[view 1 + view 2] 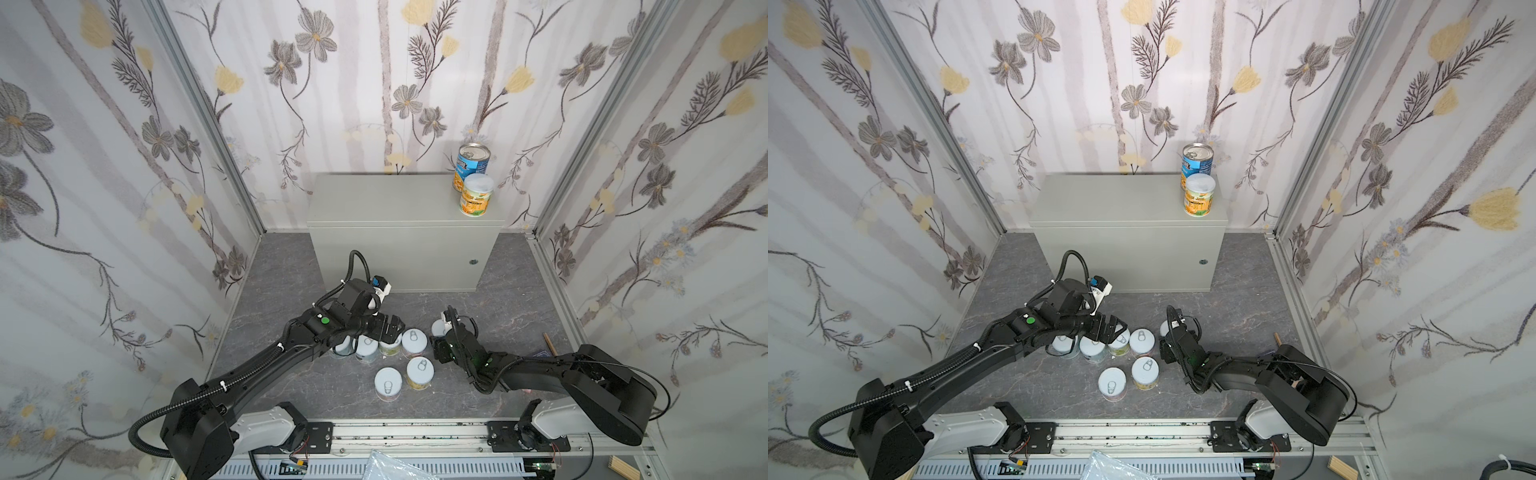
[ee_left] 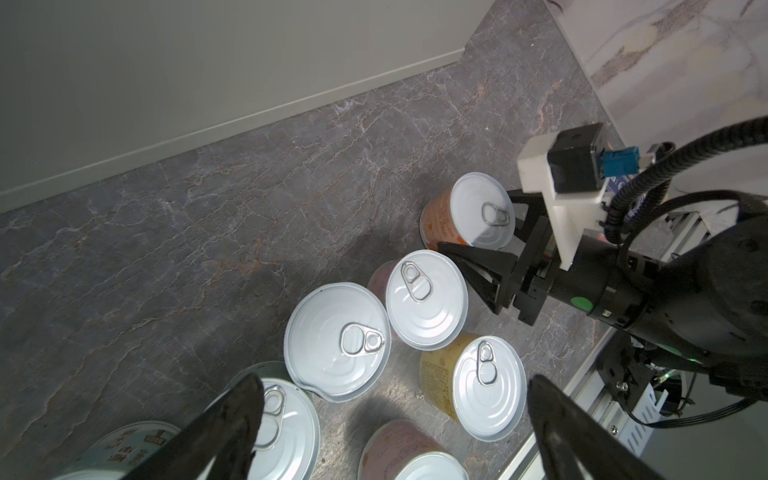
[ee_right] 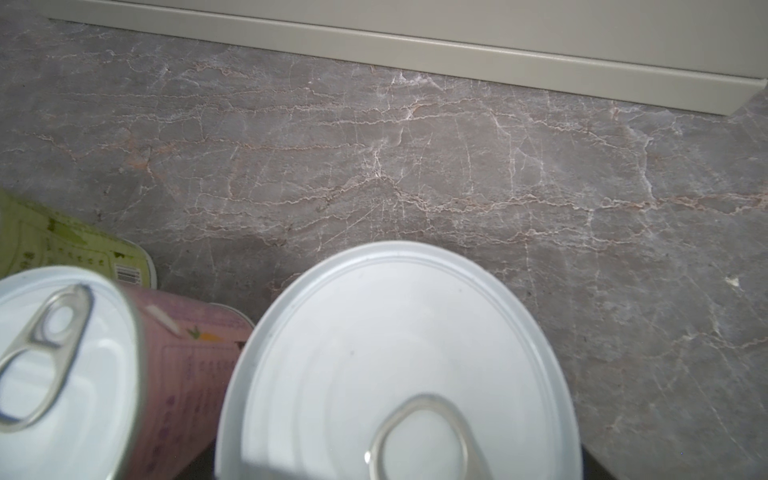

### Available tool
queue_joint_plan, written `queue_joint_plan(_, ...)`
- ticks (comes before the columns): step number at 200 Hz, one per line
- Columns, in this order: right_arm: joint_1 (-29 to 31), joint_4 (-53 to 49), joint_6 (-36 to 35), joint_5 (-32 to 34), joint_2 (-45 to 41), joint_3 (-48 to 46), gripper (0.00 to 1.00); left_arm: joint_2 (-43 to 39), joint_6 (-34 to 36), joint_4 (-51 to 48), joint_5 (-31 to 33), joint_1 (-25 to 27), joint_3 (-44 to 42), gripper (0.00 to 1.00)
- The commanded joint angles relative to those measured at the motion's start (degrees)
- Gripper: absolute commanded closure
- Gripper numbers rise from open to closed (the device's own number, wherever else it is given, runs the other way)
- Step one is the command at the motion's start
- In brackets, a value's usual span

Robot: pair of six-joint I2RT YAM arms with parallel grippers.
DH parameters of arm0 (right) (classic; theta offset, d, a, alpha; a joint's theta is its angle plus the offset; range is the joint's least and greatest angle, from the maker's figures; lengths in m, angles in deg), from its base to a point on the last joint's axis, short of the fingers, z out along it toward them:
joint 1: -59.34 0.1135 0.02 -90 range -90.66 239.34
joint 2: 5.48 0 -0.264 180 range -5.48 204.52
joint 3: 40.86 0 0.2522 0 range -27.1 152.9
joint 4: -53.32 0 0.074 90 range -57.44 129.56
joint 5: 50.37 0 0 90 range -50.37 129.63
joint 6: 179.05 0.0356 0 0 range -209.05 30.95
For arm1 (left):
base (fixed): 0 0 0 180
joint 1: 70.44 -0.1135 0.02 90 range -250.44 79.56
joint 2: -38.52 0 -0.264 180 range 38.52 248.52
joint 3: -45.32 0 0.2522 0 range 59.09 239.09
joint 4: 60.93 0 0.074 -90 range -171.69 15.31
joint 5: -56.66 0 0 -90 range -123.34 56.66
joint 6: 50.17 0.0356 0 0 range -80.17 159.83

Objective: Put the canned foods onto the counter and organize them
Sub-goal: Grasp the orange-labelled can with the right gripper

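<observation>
Two cans stand on the counter (image 1: pixel 395 203), at its right end: the blue-labelled can (image 1: pixel 471 166) at the rear corner and the orange-yellow can (image 1: pixel 476 201) just in front of it. Seven short cans (image 1: pixel 420 372) with white pull-tab lids stand upright on the marbled floor (image 1: pixel 519 299) in front of the counter. Six are clustered, and the orange-labelled can (image 2: pixel 469 199) stands slightly apart, nearer the counter's right end. The left gripper (image 2: pixel 392 386) hangs above the cluster, jaws spread wide, holding nothing. The right gripper (image 2: pixel 478 220) straddles the orange-labelled can; whether its fingers press the can cannot be told.
</observation>
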State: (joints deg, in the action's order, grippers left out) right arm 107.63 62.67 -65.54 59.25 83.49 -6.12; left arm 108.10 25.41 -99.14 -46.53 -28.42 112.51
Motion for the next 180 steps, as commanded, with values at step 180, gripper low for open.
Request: queue_joint_plan(180,1.27,4.66,-11.83,-2.13,-20.41,1.82,0.48,-1.66,-2.17,7.58,7.80,0.77,1.68,0.00)
